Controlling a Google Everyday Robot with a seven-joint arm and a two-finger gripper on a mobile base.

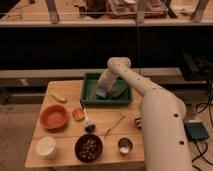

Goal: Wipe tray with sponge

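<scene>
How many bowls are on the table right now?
2. An orange-red bowl sits at the left of the table, and a dark bowl holding food is at the front edge. The arm may hide others. The gripper is down in the tray.

Hand [102, 91] inside low-walled tray [90, 88], olive item [119, 92] close beside it

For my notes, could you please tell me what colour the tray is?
The tray is dark green, camera view; the gripper is low over it.
</scene>
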